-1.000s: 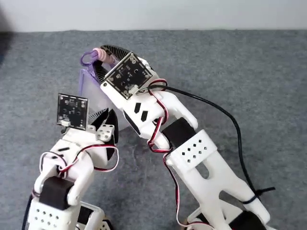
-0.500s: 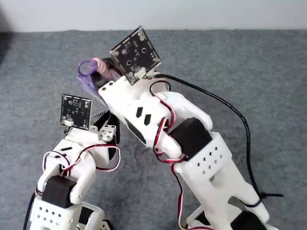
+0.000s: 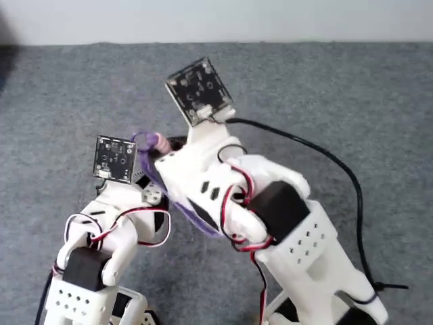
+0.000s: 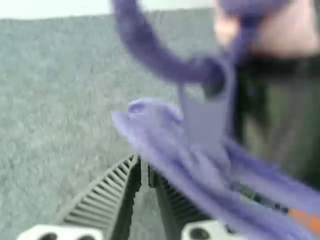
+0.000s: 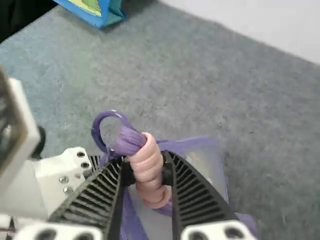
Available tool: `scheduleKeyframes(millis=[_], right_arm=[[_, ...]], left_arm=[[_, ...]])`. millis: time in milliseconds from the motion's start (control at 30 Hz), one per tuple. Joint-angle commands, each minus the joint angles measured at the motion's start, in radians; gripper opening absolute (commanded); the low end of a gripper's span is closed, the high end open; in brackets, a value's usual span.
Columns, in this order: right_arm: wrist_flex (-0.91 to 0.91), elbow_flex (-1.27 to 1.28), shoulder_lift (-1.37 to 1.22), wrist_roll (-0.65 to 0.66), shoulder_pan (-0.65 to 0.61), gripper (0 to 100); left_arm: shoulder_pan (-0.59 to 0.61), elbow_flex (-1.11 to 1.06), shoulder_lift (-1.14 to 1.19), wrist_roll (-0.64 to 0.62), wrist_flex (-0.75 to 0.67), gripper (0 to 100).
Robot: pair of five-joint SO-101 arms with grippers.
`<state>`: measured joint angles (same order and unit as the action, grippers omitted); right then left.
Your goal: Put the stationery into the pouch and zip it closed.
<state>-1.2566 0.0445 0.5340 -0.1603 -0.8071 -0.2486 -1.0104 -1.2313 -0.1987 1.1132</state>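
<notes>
Seen from above, the purple pouch (image 3: 193, 215) hangs edge-on between the two arms. It seems lifted off the grey bench (image 3: 352, 95), with its pink pull (image 3: 164, 142) and purple loop (image 3: 142, 141) uppermost. The step looks like zipping, best done by drawing the pull straight along the zip line while the far end is anchored and the fabric taut — slack would likely bunch and jam. In the left wrist view, the left claw (image 4: 145, 167) has its jaws almost together with a thin gap. Soft purple fabric drapes across one jaw, and whether it is pinched cannot be told. In the right wrist view, the right claw (image 5: 145, 165) is clamped on the ribbed pink pull — the thin, see-through pouch lies below.
</notes>
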Motion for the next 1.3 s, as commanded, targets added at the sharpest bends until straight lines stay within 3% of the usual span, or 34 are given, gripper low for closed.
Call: scheduleKeyframes(millis=[0, 267, 467, 567, 900, 1100, 1267], right_arm=[[0.033, 0.107, 0.025, -0.012, 0.001, 0.7], [0.104, 0.293, 0.177, -0.005, 0.001, 0.7], [0.104, 0.391, 0.295, -0.005, 0.001, 0.7], [0.104, 0.423, 0.331, -0.005, 0.001, 0.7], [0.113, 0.431, 0.341, 0.069, -0.007, 0.7], [0.143, 0.442, 0.337, 0.117, -0.058, 0.7], [0.246, 0.457, 0.271, 0.118, -0.067, 0.7]], left_arm=[[-0.008, 0.035, -0.012, -0.005, 0.087, 3], [-0.008, 0.251, -0.012, 0.069, 0.368, 5], [-0.006, 0.390, -0.012, 0.075, 0.523, 23], [0.012, 0.415, -0.012, 0.089, 0.569, 27], [0.244, 0.460, -0.012, 0.448, 0.578, 27], [0.236, 0.452, -0.012, 0.548, 0.572, 27], [0.150, 0.458, -0.012, 0.509, 0.540, 27]])
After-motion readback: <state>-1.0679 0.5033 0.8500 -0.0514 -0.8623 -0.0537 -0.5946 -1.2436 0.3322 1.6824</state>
